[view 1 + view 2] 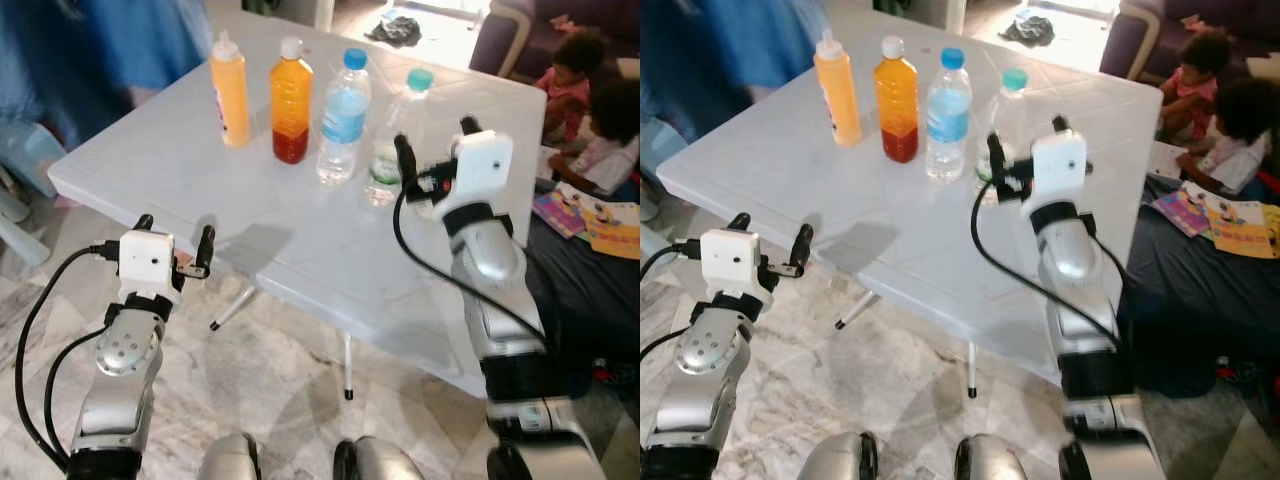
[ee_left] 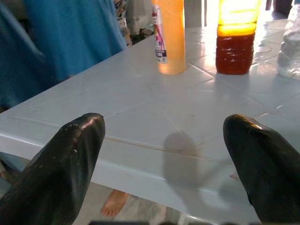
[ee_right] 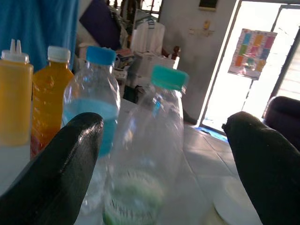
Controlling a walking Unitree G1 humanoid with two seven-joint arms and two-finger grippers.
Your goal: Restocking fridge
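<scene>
1. Right gripper [image 1: 434, 157], fingers wide apart, lines up on the teal-cap bottle [image 1: 391, 150] mid-frame, rightmost in the row on the white table [image 1: 300, 250].
2. Best move, I'd say: ease fwd so the bottle sits centred betw. the fingers, clamp low on the body. It looks near-empty and light, so it tips easily.
3. Watch the blue-cap bottle [image 1: 343, 118] just beside it on the left.
4. Left gripper [image 1: 173, 243], fingers apart too, hovers at the table's near edge, lower left, holding nothing.
5. Count: 4 bottles, incl. juice bottle [image 1: 291, 100] and yellow squeeze bottle [image 1: 229, 90]; 2 grippers; 1 table.
</scene>
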